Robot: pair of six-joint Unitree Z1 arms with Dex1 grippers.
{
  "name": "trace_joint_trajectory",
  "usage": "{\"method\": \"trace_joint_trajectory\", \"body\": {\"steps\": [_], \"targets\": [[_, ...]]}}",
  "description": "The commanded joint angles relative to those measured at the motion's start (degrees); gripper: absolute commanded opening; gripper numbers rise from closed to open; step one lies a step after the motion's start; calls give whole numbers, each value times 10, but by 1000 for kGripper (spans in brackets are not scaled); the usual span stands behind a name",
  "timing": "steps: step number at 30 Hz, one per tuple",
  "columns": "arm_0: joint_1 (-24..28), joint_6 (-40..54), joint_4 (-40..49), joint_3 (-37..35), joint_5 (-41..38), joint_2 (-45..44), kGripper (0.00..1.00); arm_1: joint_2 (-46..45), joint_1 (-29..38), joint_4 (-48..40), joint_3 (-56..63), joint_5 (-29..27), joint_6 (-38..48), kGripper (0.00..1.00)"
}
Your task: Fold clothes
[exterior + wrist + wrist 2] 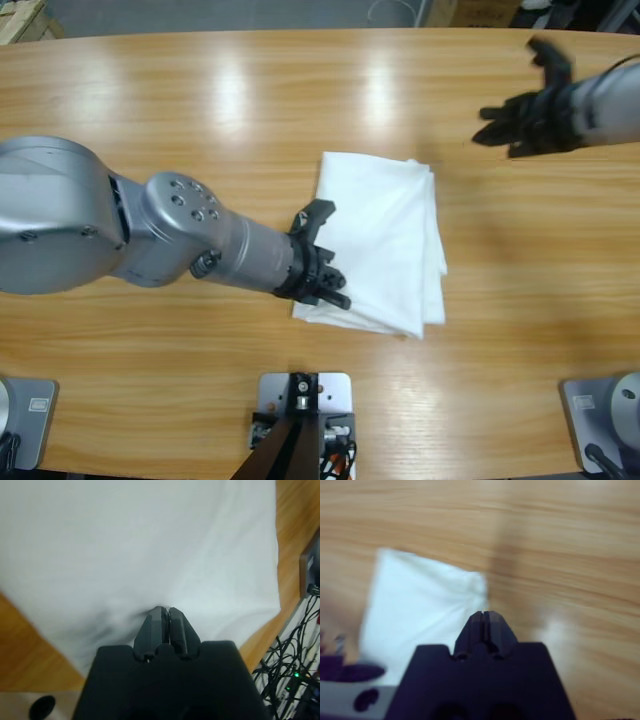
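T-shirt (385,240) lies folded mid-table, task apparently near done; left gripper (322,262) closed at near-left edge, right gripper (528,108) closed, raised far right.

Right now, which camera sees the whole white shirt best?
The high view: the folded T-shirt shows whole on the table. The left wrist view shows only close cloth at the left gripper; the right wrist view shows part, blurred.
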Motion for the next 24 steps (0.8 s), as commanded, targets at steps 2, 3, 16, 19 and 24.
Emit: {"method": "trace_joint_trajectory", "body": {"steps": [2, 3, 16, 19, 24], "targets": [[89, 59, 40, -61, 3, -76, 0, -95, 111, 19, 87, 117, 88, 0], [101, 59, 42, -67, 2, -63, 0, -91, 121, -3, 108, 128, 97, 0], [143, 53, 151, -214, -21, 104, 0, 71, 195, -236, 209, 208, 154, 0], [143, 53, 156, -229, -23, 113, 0, 107, 196, -292, 237, 200, 160, 0], [143, 54, 173, -239, -24, 121, 0, 201, 196, -395, 292, 184, 193, 0]]}}
